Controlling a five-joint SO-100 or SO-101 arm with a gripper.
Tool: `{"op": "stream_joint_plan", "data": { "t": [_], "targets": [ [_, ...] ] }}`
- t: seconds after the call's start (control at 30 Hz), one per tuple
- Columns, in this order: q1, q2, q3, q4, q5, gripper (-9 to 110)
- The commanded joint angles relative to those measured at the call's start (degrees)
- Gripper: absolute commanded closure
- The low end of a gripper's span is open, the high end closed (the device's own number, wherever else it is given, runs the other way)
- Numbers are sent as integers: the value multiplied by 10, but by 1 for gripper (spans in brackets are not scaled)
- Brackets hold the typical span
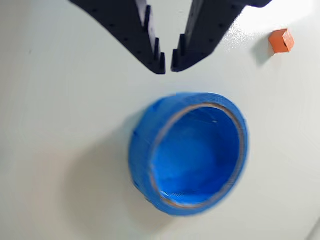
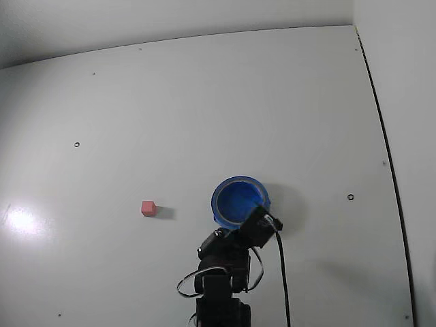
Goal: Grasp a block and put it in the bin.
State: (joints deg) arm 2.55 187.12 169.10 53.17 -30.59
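Block: you find it lying free on the white table, out to the left of the bin in the fixed view and well apart from it. In the wrist view it sits at the upper right, looking more orange there. Nothing touches it.

Bin: your blue bowl stands upright near the middle of the table. The wrist view looks into it at a slant, and you see only blue floor inside, no cube.

Gripper: the two dark fingers enter from the top of the wrist view with tips nearly together, a thin slit of table showing between them. Count it as closed and carrying nothing.

Gripper position: it hangs over bare table just beside the bin's rim in the wrist view. In the fixed view you see the arm reaching up from the bottom edge, its wrist overlapping the bin's near side.

Done so far: by the look of things, nothing you can book. The block is not grasped, not lifted and not in the bin.

Left to do: you would need to part the fingers, swing across to the block, close on it, carry it back over the bowl and let go.

Progress estimate: at the very start, with the whole pick and place outstanding.
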Motion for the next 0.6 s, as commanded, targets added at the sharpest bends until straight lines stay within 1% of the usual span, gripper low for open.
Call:
{"op": "stream_joint_plan", "data": {
  "t": [0.0,0.1,0.2,0.37,0.57],
  "targets": [
    [-9,-1,-109,18,-80,92],
    [-46,-4,-159,33,-120,85],
    [-105,-47,-207,50,-141,80],
    [-205,-232,-309,67,-145,80],
    [-265,-458,-467,68,-145,80]
  ]
}}
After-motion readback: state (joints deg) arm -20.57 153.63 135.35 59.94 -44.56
